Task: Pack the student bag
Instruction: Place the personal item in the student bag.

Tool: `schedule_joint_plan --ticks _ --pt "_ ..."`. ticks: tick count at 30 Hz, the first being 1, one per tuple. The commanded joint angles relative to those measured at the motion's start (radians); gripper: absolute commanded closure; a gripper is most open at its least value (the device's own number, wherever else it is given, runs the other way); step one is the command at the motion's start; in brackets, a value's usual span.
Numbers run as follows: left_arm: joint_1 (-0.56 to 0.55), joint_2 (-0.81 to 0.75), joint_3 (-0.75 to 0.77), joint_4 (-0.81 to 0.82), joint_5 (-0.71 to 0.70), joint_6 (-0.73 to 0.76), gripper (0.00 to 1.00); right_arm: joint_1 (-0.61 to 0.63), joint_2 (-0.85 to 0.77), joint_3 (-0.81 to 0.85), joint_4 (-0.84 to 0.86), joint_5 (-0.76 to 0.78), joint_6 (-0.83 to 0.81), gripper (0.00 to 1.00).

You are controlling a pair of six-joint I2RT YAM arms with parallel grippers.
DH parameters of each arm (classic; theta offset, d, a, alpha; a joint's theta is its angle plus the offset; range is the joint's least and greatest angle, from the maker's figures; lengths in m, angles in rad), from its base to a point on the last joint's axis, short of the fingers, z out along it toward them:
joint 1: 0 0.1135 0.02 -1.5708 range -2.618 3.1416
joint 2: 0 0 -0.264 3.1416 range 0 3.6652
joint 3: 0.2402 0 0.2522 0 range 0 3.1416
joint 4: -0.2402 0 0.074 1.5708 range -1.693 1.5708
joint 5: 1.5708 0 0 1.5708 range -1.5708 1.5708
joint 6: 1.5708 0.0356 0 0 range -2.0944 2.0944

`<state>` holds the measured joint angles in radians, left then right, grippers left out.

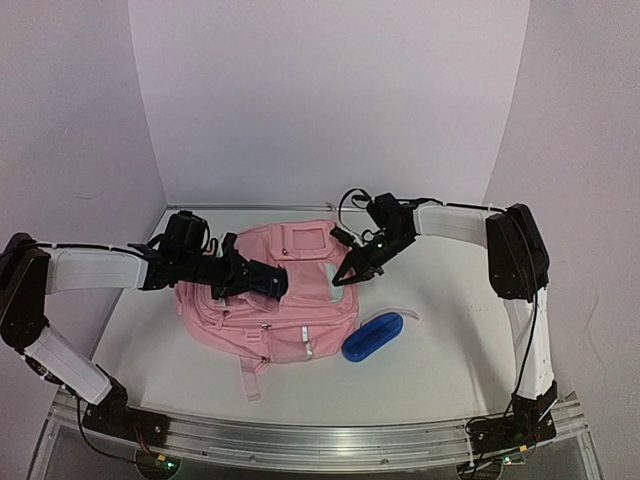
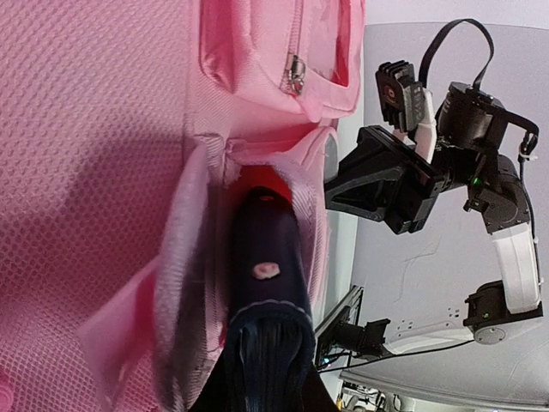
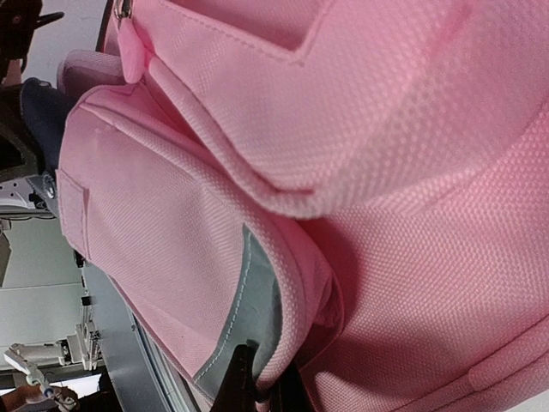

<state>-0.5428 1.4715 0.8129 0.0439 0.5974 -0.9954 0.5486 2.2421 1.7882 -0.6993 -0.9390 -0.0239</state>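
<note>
The student bag (image 1: 290, 300), a large pink backpack, lies flat in the middle of the table. My left gripper (image 1: 250, 277) is over its left side, shut on a dark navy fabric item (image 2: 264, 283) with a small pink mark. The item's far end is pushed into an open pocket of the bag (image 2: 103, 172). The left gripper's (image 2: 268, 382) own fingers are mostly hidden behind the item. My right gripper (image 1: 346, 277) is at the bag's right edge. It (image 3: 262, 393) is shut on the pink rim of a pocket (image 3: 292, 283) with a grey strip (image 3: 253, 309), holding it up.
A blue oblong case (image 1: 372, 335) lies on the table just right of the bag, with a thin white cord beside it. White walls enclose the back and sides. The right arm (image 2: 412, 172) shows in the left wrist view beyond the bag.
</note>
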Motion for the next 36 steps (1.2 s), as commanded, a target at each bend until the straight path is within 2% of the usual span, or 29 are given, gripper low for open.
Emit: schedule_joint_plan --ticks 1,4,8,10,14,15,17,20,25,27,29,30,34,36 --pt "0.004 0.022 -0.032 0.03 -0.071 -0.007 1.0 0.039 0.008 0.001 -0.031 0.003 -0.048 1.0" --pt "-0.001 0.101 0.008 -0.124 -0.129 0.038 1.0 0.039 0.01 0.003 -0.032 -0.001 -0.05 1.0" --pt "-0.041 0.204 0.162 -0.34 -0.19 0.144 0.98 0.044 0.008 0.005 -0.032 -0.012 -0.051 1.0" --pt "-0.045 0.247 0.185 -0.302 -0.134 0.151 0.99 0.053 0.007 0.009 -0.031 -0.016 -0.056 1.0" --pt "-0.055 0.218 0.139 0.042 0.032 0.089 1.0 0.063 0.011 0.015 -0.032 -0.02 -0.057 1.0" --pt "-0.057 0.208 0.149 0.075 0.054 0.094 1.0 0.064 0.011 0.016 -0.032 -0.022 -0.057 1.0" --pt "-0.067 0.217 0.212 0.007 0.081 0.146 1.0 0.063 0.009 0.016 -0.032 -0.027 -0.055 1.0" --pt "-0.081 0.253 0.25 -0.141 0.037 0.187 0.97 0.064 0.011 0.025 -0.032 -0.041 -0.051 1.0" --pt "-0.081 0.216 0.188 -0.394 -0.209 0.112 0.88 0.057 0.013 0.044 -0.042 -0.037 -0.049 0.99" --pt "-0.082 0.224 0.169 -0.419 -0.228 0.103 0.82 0.056 0.012 0.044 -0.043 -0.046 -0.046 0.99" --pt "-0.095 0.276 0.165 -0.36 -0.183 0.1 0.78 0.056 0.013 0.045 -0.043 -0.061 -0.041 0.99" --pt "-0.11 0.318 0.178 -0.339 -0.171 0.11 0.78 0.056 0.016 0.046 -0.042 -0.067 -0.039 0.99" --pt "-0.172 0.488 0.359 -0.452 -0.235 0.185 0.92 0.056 0.026 0.048 -0.04 -0.1 -0.027 0.99" --pt "-0.182 0.528 0.393 -0.411 -0.192 0.203 0.95 0.057 0.025 0.046 -0.039 -0.112 -0.025 1.0"
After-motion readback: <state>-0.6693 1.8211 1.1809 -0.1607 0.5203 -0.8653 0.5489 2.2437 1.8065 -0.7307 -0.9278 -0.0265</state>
